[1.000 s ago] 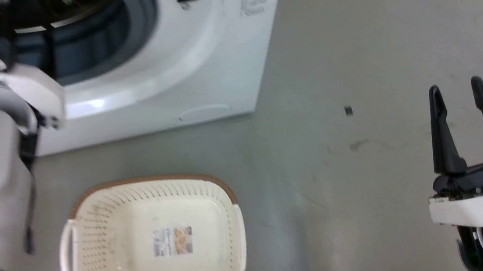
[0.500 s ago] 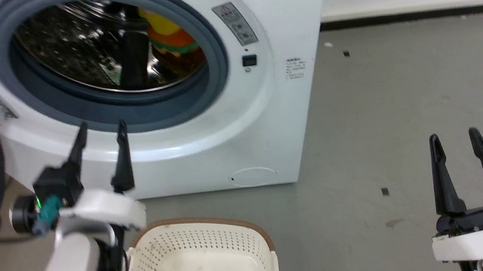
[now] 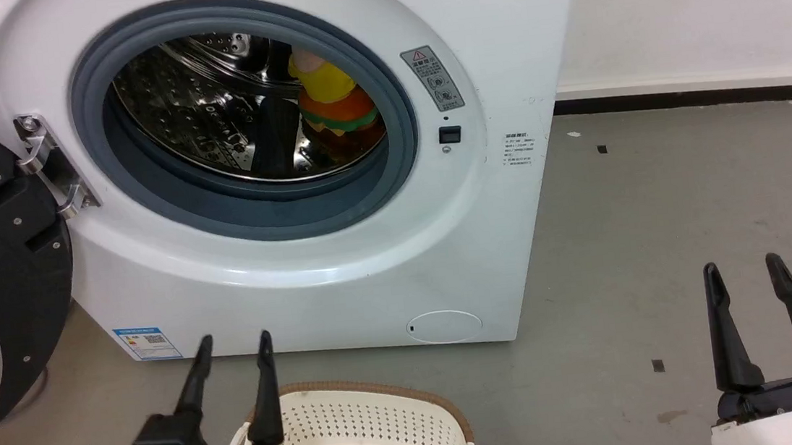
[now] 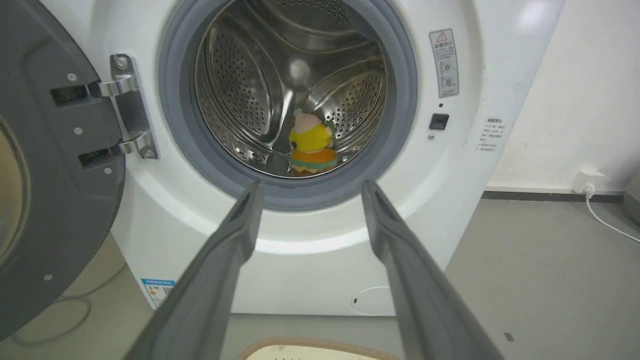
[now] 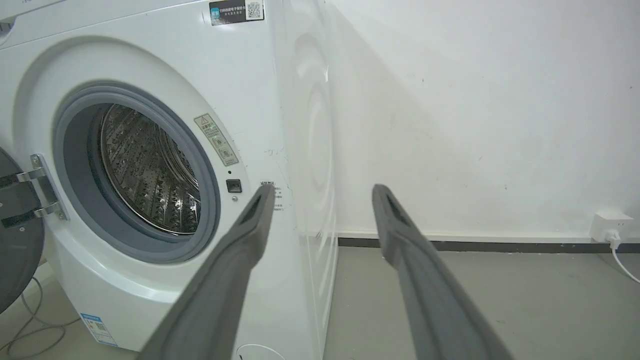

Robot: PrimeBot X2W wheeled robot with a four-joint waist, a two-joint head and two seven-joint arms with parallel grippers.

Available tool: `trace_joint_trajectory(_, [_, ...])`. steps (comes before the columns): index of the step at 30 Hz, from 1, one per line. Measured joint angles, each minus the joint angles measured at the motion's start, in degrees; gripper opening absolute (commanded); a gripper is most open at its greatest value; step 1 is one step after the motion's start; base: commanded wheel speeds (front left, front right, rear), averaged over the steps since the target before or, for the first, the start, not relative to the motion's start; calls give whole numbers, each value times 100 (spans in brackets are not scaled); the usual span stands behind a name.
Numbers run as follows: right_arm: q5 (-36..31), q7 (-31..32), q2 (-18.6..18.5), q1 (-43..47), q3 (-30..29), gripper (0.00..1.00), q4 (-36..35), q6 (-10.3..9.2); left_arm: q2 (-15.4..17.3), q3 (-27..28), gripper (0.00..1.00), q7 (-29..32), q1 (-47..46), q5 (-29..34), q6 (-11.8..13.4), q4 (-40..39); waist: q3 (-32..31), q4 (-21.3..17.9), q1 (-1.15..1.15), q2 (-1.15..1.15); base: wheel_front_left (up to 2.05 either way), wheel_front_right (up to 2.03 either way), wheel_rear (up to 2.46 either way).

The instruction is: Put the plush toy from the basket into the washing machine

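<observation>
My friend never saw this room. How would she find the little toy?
Find the big white washing machine with its door open. Look inside its shiny steel drum: the plush toy sits at the bottom. Only it is soft, yellow and orange.

From where I stand, the basket (image 3: 384,405) runs off the bottom edge of the head view, leaving its far rim and a strip of perforated wall. The left hand (image 3: 234,338) covers its left corner. In the left wrist view a sliver of its brown rim peeks in. The plush toy (image 3: 333,101) sits deep in the washing machine (image 3: 344,285), its lower edge lost in dark reflections. The door (image 3: 3,289) is cut by the left edge. The blue sticker (image 3: 147,343) has print too small to read.
</observation>
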Motion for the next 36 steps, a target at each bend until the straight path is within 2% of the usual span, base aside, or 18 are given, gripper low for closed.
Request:
trace_joint_trajectory(12, [-57, 0, 0, 94, 86, 100, 96, 0, -275, 20, 100, 0, 260, 458, -138, 130, -64, 50, 1, 0, 0, 0, 0])
trace_joint_trajectory(13, [-57, 0, 0, 94, 88, 0, 99, 0, -302, 52, 0, 0, 259, 474, -147, 131, -64, 48, 1, 0, 0, 0, 0])
trace_joint_trajectory(36, [-110, 204, 0, 83, 132, 0, 148, 0, -365, 193, 0, 215, 257, 608, -190, 55, -87, -9, 2, 0, 0, 0, 0])
